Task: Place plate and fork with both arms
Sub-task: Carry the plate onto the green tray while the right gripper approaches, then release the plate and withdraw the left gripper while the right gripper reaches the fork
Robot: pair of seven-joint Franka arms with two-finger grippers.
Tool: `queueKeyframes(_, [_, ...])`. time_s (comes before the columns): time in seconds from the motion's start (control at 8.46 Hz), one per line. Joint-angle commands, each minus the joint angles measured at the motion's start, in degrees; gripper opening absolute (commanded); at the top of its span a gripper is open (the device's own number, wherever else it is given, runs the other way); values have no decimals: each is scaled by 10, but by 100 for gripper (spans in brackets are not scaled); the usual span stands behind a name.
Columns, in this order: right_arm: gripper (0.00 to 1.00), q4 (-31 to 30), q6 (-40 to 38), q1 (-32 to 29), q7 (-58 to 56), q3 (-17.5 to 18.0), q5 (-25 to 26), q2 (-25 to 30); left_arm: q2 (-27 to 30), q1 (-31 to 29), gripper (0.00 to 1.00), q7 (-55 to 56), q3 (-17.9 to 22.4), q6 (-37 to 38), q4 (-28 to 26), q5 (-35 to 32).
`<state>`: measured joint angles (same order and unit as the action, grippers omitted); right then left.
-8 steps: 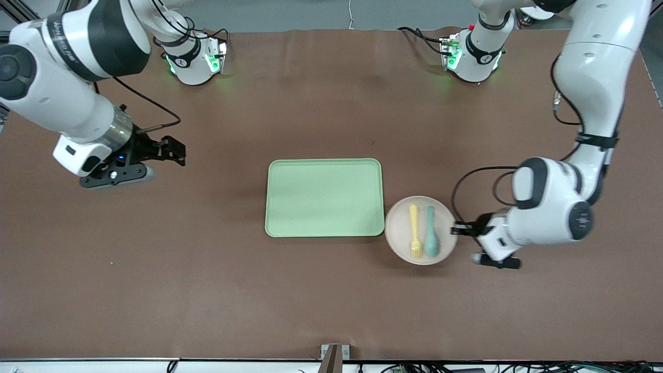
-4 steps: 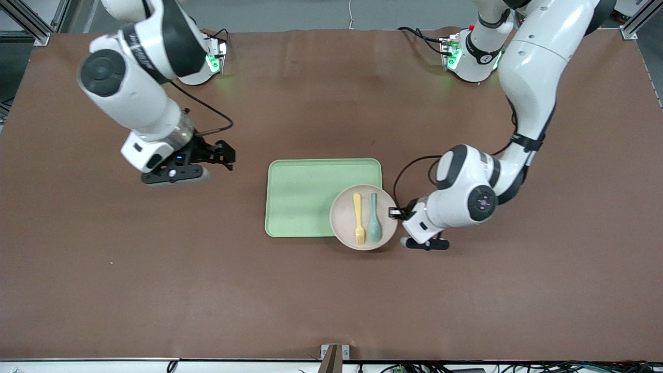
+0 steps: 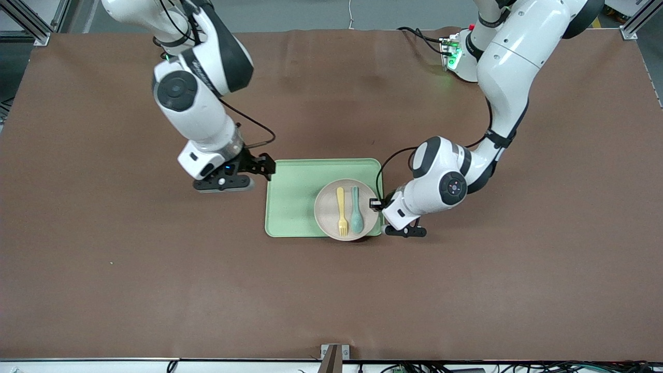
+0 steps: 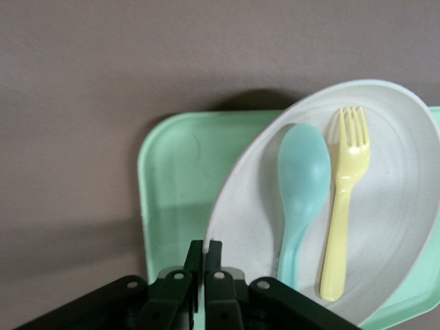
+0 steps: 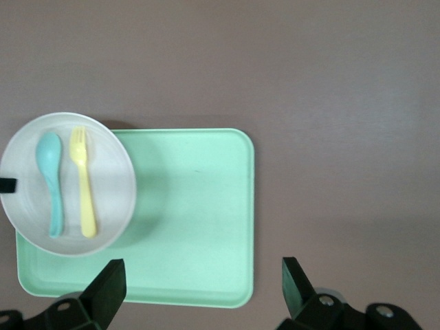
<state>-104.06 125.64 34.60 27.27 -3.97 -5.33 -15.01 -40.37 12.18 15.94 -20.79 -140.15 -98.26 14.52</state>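
The pale beige-pink plate (image 3: 326, 207) is held over the green tray (image 3: 295, 197), at its half toward the left arm's end, overhanging the tray's edge nearest the front camera. The yellow fork (image 3: 341, 210) and a teal spoon (image 3: 356, 210) lie side by side on the plate. My left gripper (image 3: 374, 203) is shut on the plate's rim. In the left wrist view the gripper (image 4: 205, 251) pinches the rim of the plate (image 4: 399, 227), with the fork (image 4: 344, 206) on it. My right gripper (image 3: 267, 166) is open and empty over the tray's corner at the right arm's end.
In the right wrist view the open right gripper (image 5: 201, 268) hangs over the tray (image 5: 192, 206), with the plate (image 5: 110, 179) casting a shadow on it. Bare brown table (image 3: 155, 285) surrounds the tray.
My left gripper carried the plate with fork and spoon from the table beside the tray to over the tray. My right arm swung in from its end of the table to the tray's corner.
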Motion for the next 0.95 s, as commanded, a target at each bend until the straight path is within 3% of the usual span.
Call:
queueKeyframes(0.0, [100,3,36,34,23,-6,3,-33,11,-4,0,-6,-11,-39,-39,11])
queueKeyframes(0.47, [100,37,77,70,26,-6,4,-107,8,1,0,-11,-10,-39,-56,11])
queueKeyframes(0.59, [100,49,83,81,26,-6,5,-127,7,0,16,-11,-11,-39,-56,10])
queueKeyframes(0.71, [100,68,90,90,26,-6,4,-154,9,-1,51,-9,-11,-36,-55,11])
queueKeyframes(0.83, [100,90,93,100,26,-8,5,-181,15,-4,68,0,-11,-36,-52,10])
